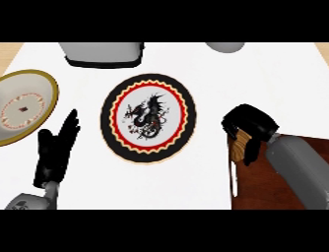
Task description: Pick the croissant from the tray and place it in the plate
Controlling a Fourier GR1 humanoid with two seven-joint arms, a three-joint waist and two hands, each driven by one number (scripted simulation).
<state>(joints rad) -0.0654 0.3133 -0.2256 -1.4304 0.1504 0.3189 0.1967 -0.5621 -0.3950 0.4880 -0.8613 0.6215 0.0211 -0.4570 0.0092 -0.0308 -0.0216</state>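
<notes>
— Where was the golden-brown, ridged croissant (241,146) when you stopped?

— At the far left corner of the dark reddish-brown wooden tray (309,147), under your black right hand (249,129). The fingers were curled down over the pastry, so you had closed on it, though the hand hid most of it and I could not tell whether it had left the tray surface.

— And the target?

— I'd take it to be the round plate with the black rim, red-and-yellow zigzag ring and black dragon at its centre (148,117), lying flat on the white counter (269,78) just left of your right hand, apart from the tray. That nearness made sense: a short carry leftward would bring the croissant over it.

— Your left hand?

— The black left hand (57,147) rested near the lower left with fingers straight, holding nothing, clear of the path. Beyond it sat a cream bowl with a gold rim (18,108), which I'd judge a distractor. A grey, black-based container (102,53) and a grey rounded object (225,47) stood at the far edge.
</notes>
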